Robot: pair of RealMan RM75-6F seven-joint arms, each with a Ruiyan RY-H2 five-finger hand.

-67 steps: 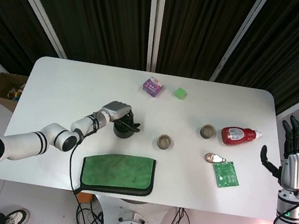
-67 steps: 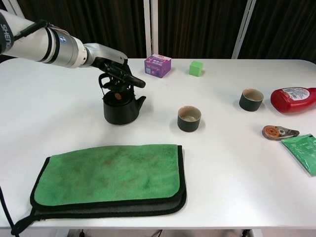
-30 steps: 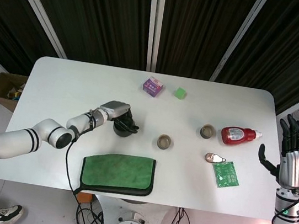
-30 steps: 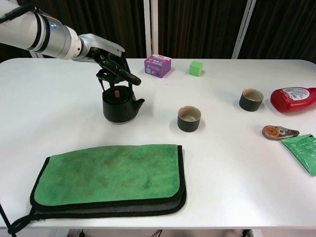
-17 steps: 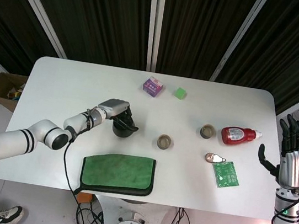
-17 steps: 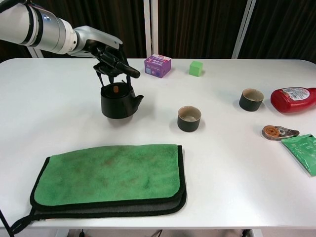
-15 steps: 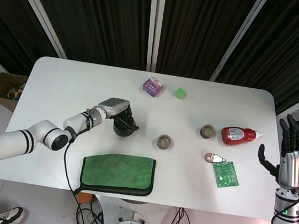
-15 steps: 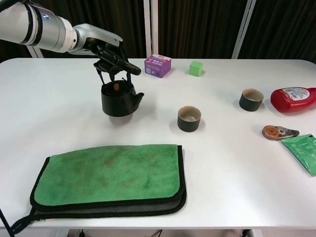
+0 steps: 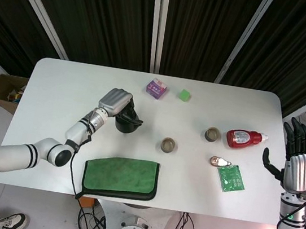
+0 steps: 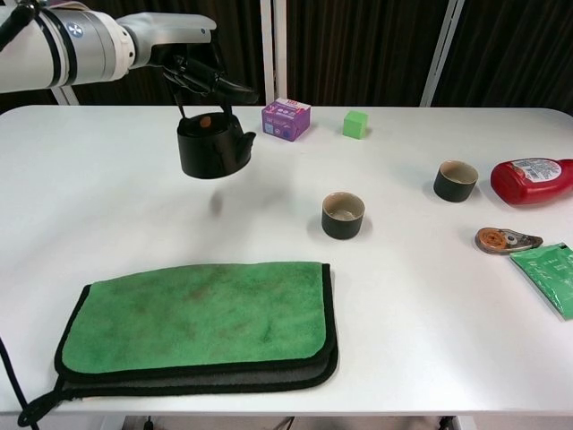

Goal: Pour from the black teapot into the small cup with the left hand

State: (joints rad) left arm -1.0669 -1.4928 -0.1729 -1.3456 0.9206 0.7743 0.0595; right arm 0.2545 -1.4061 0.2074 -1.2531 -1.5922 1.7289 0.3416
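A: Left hand (image 10: 192, 64) — state?
B: Fingers hooked around the handle of the black teapot (image 10: 212, 145), gripping it. Pot hangs clear of the white table (image 10: 430, 296); its shadow lies on the surface below. Spout points toward the robot's right.
A: Upright?
B: Close to upright in the chest view. Small orange knob shows on the lid.
A: The small cup (image 10: 343, 215)?
B: Standing on the table, well apart from the pot, to its right and nearer the robot. A second cup (image 10: 456, 180) sits further right, near the red bottle (image 10: 534, 179).
A: Right hand (image 9: 295, 163)?
B: Off the table's right edge, fingers spread, holding nothing.
A: Other items?
B: Green cloth (image 10: 197, 322) folded at the near edge, below the pot. Purple box (image 10: 286, 119) and green cube (image 10: 355, 124) at the far side.
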